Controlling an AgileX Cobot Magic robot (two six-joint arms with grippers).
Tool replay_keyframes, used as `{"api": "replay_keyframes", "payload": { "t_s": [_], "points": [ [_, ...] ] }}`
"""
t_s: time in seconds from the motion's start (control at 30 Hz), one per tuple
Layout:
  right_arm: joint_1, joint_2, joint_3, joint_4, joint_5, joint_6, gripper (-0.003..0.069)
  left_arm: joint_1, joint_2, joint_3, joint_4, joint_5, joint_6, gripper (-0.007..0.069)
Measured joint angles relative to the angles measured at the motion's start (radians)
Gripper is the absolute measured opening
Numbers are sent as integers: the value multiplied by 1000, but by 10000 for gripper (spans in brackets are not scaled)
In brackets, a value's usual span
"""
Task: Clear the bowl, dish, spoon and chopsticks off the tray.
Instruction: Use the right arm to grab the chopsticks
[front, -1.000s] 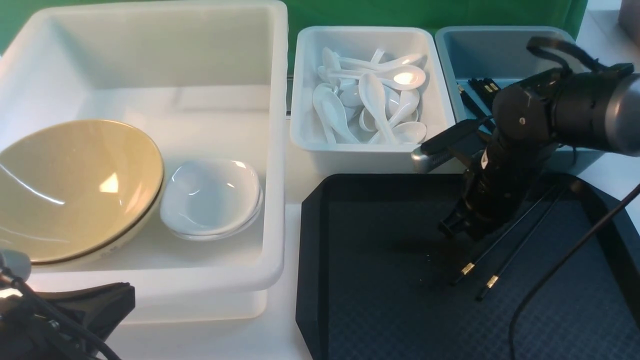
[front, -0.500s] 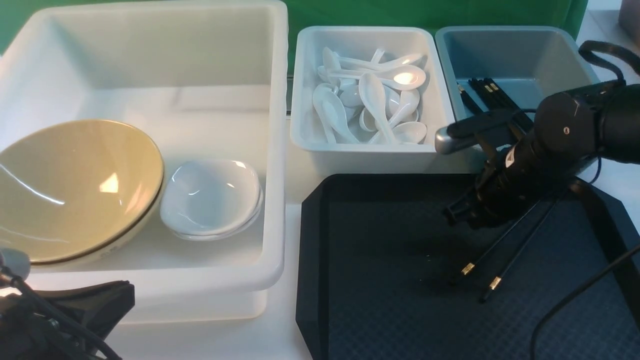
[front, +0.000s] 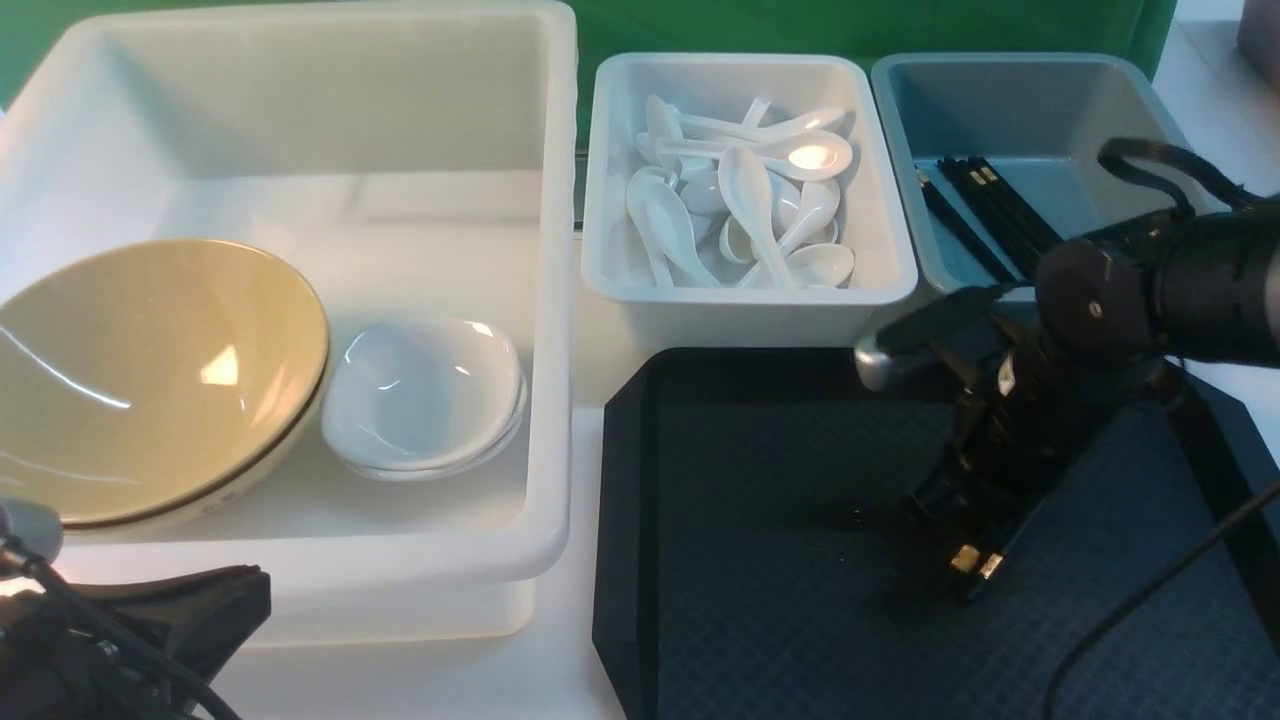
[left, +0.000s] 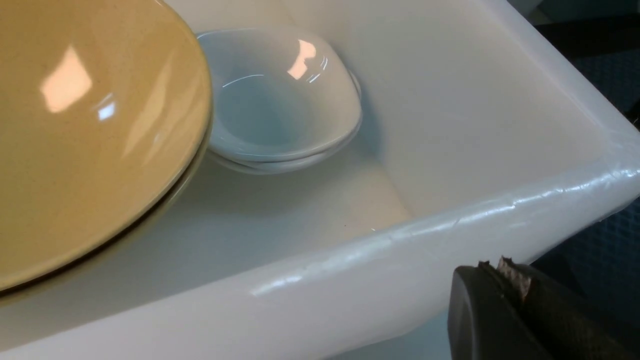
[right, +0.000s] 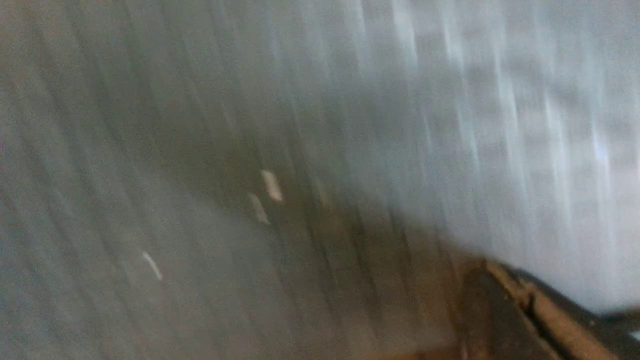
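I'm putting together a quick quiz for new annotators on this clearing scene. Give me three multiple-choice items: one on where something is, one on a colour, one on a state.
1. Where is the yellow bowl?
A. on the black tray
B. in the large white tub
C. on the table beside the tubs

2. What colour is the tub holding the loose black chopsticks?
A. grey-blue
B. white
C. green

3. How does the left gripper stand?
A. wide open
B. shut on a spoon
C. shut and empty

Answers:
1 B: the bowl leans inside that tub, and the tray holds no bowl.
2 A: its walls are grey-blue, unlike the two white tubs.
3 C: the left wrist view shows its fingertips together with nothing between them.
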Motion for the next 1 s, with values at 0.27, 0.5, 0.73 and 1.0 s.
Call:
{"api": "replay_keyframes", "payload": {
  "t_s": [0.27,0.5,0.73,1.0],
  "points": [
    [-2,-199,169,-214,4,239,36,0,0,0,0,0,0,-11],
    [-155,-291,172,-160,-45,390,141,0,0,0,0,4,0,-11],
    [-232,-211,172,-18,-67,362,405,0,0,0,0,8,0,-11],
    [-225,-101,168,79,-116,263,386,0,0,0,-1,7,0,-11]
  ]
}}
